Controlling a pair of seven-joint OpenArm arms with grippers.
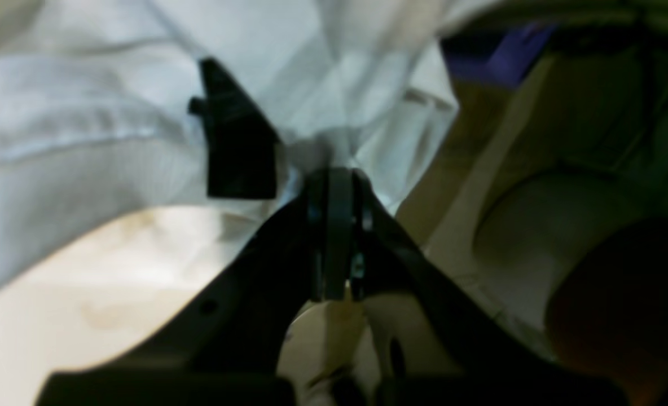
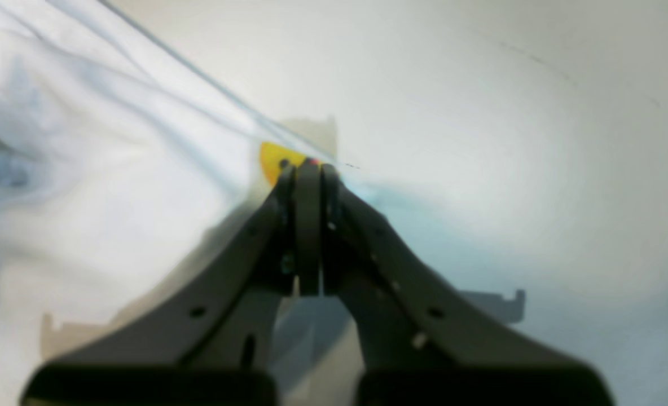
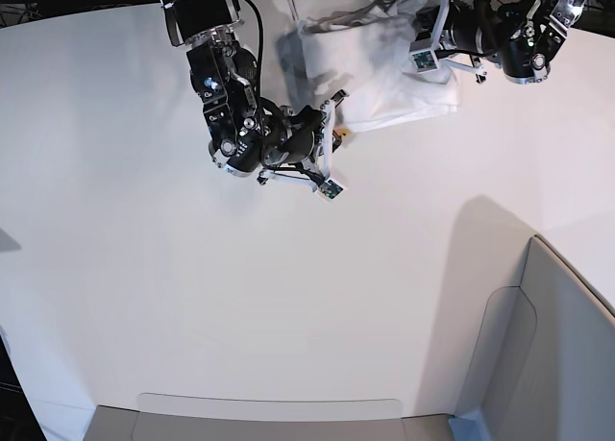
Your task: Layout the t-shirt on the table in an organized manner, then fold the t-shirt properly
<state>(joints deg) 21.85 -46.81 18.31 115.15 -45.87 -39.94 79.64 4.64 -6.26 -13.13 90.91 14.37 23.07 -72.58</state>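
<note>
nearest in the base view, a pale grey panel (image 3: 538,364) with rounded corners sits at the near right, on the plain smooth white tabletop with the curved edge (image 3: 192,297), which spreads wide and bare to the left.

further back, the black right gripper (image 3: 332,116) on the scene's left is pinched tight on the near left corner of the white cotton t-shirt (image 3: 380,66). in the right wrist view the right gripper (image 2: 307,164) has its dark fingers pressed together at the tips over the soft white cloth (image 2: 86,186), with a patch of yellow print showing right at the tips; the tabletop (image 2: 480,141) beyond is smooth and featureless.

at the far side, the shirt lies in a rumpled, roughly rectangular heap, its long axis running left to right across the far edge of the table, creased and partly doubled over.

farthest right, the black left gripper (image 3: 432,28) is clamped on the shirt's far right part. the left wrist view shows the left gripper (image 1: 334,175) closed on a bunched peak of fabric (image 1: 114,141), ribbed along one band, with a small black neck label (image 1: 235,138) just left of the tips. the view is blurred.
</note>
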